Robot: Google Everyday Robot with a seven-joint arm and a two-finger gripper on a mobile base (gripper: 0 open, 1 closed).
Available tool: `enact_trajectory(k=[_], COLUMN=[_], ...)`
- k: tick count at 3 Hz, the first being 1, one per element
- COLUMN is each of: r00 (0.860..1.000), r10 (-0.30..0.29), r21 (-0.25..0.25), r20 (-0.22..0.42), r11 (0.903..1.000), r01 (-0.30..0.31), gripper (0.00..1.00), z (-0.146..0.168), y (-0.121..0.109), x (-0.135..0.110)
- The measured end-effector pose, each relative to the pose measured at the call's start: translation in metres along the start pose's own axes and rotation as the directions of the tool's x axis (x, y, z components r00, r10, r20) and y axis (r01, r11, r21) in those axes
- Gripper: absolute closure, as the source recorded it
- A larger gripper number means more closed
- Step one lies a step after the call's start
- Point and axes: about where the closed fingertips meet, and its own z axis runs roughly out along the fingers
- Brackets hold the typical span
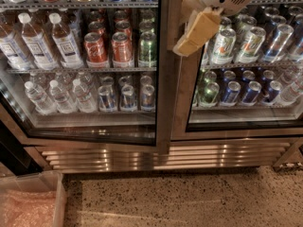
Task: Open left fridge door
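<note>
The fridge (pixel 161 155) fills the view, a two-door steel cooler with a louvred grille at its base. The left fridge door (pixel 163 79) is a glass pane in a steel frame, with water bottles and red and green cans behind it. Its bottom edge slants and sits lower than the right door's, so it looks slightly ajar. My gripper (pixel 189 41), tan-tipped under a white wrist, hangs at the top just right of the left door's right-hand frame, in front of the centre post.
The right door (pixel 246 126) shows silver-green and blue cans. A clear plastic bin (pixel 33 200) with pinkish contents stands on the speckled floor (pixel 189 202) at the lower left. A dark gap lies left of the fridge.
</note>
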Motion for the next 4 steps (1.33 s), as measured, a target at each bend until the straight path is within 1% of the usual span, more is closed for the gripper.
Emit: enact_trajectory(k=[1,2,3,4], r00=[0.997,0.991,0.990,0.990], r10=[0.033,0.048,0.056,0.056], r21=[0.009,0.040,0.042,0.042], r20=[0.067,0.127,0.131,0.131], r11=[0.9994,0.9978,0.9972,0.9972], r01=[-0.034,-0.053,-0.062,-0.062], gripper=[0.39,0.30,0.27,0.19], z=[-0.015,-0.030,-0.032,-0.032], y=[0.025,0.045,0.047,0.047], x=[-0.002,-0.004,-0.002,-0.002])
